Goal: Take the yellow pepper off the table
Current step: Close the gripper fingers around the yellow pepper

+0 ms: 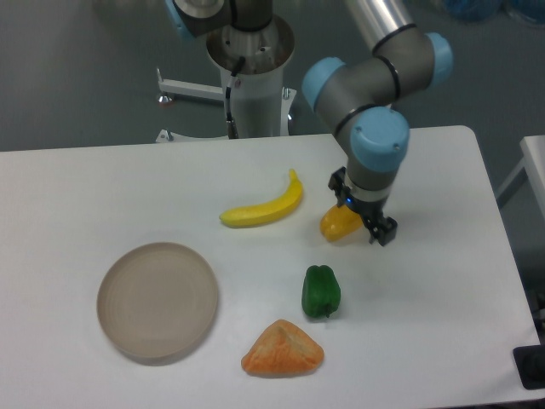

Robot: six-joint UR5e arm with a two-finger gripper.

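Observation:
The yellow pepper point(335, 225) lies on the white table point(102, 187), right of centre, and only its left part shows. My gripper point(361, 207) hangs directly over its right side, pointing down, with its dark fingers point(384, 232) spread apart, so it is open. The wrist hides the rest of the pepper, and I cannot tell whether a finger touches it.
A yellow banana point(266, 204) lies just left of the pepper. A green pepper point(321, 291) stands in front of it, with an orange triangular lump point(283, 349) nearer the front edge. A round beige plate point(157, 300) sits at the front left. The arm's base column point(252, 81) stands behind the table.

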